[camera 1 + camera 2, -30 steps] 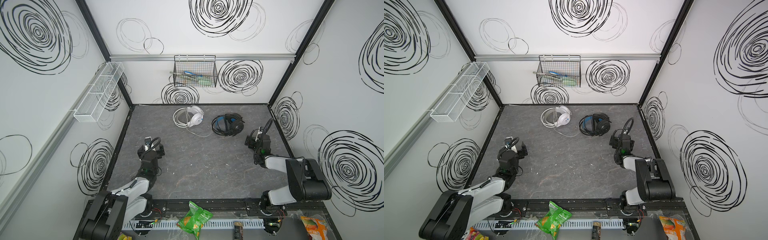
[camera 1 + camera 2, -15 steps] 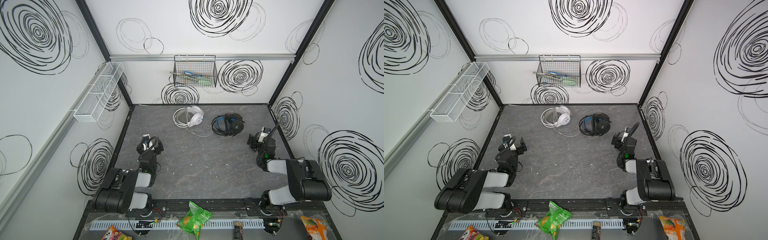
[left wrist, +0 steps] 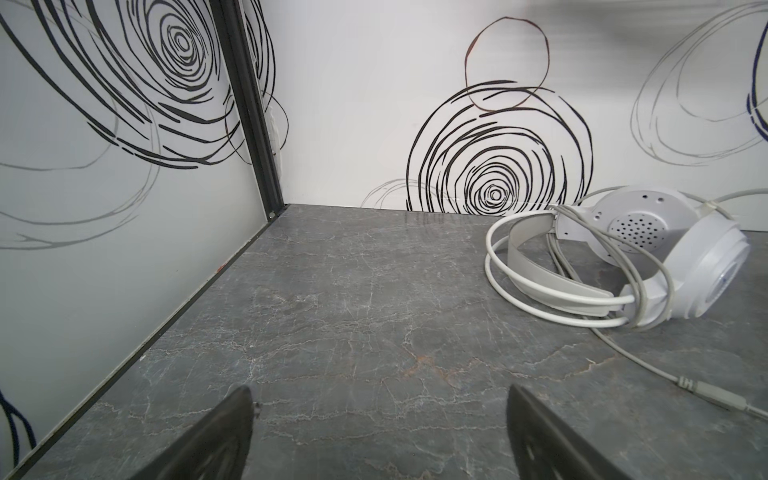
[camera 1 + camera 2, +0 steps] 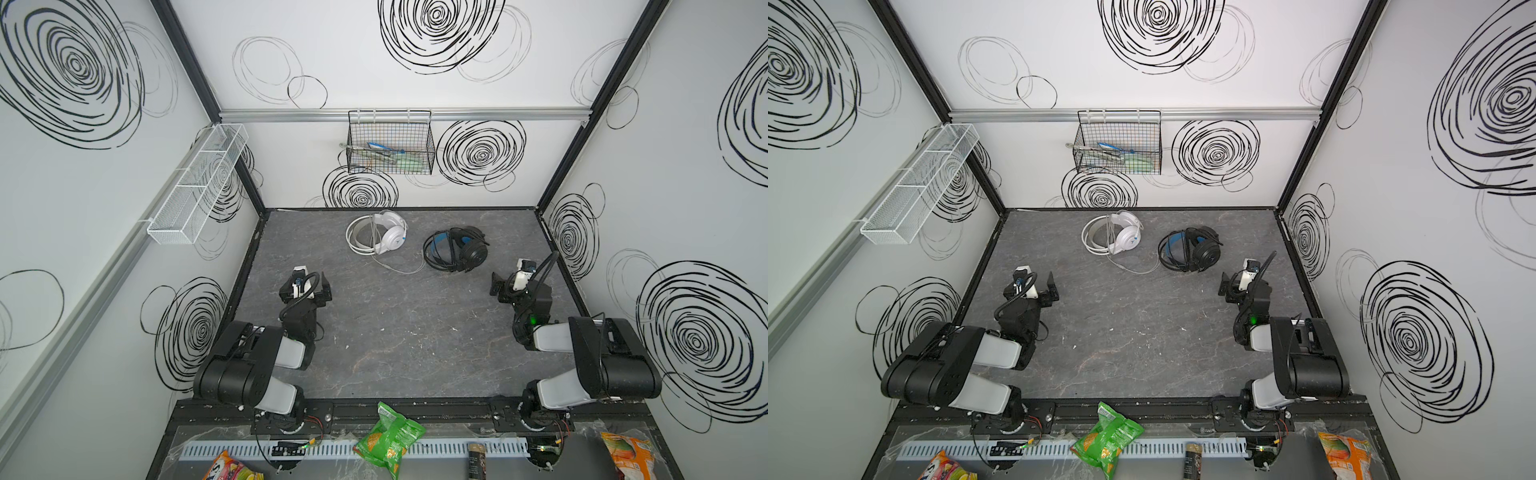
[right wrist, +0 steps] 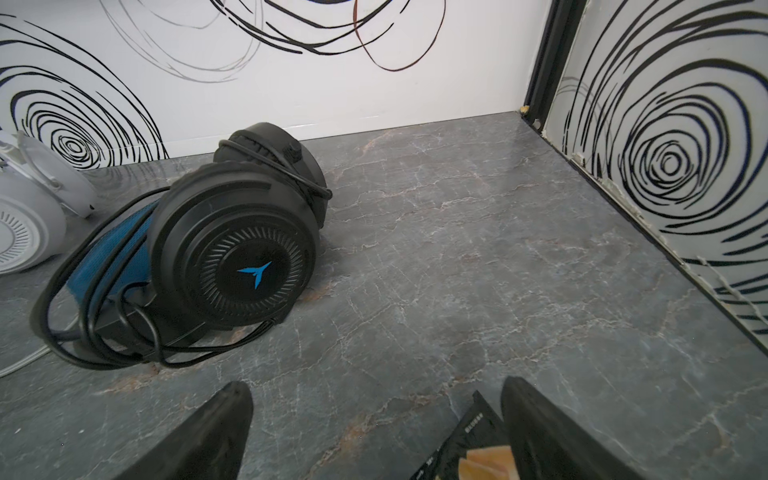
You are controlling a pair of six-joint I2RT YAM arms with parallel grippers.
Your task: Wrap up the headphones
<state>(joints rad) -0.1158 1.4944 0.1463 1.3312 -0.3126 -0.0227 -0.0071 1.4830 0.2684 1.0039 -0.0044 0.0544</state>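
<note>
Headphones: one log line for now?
left gripper: open, off headsets | right gripper: open, off headsets | white wired over-ear headset: cable looped, plug trailing | black-and-blue wired headset: cable looped

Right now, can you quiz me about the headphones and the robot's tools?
1. True or false: the left tool is holding the white headphones.
2. Which lies nearer the right tool: A) the white headphones, or B) the black headphones?
3. What colour is the arrow mark on the black headphones?

Key: 1 false, it is open and holds nothing; 2 B; 3 blue.
</note>
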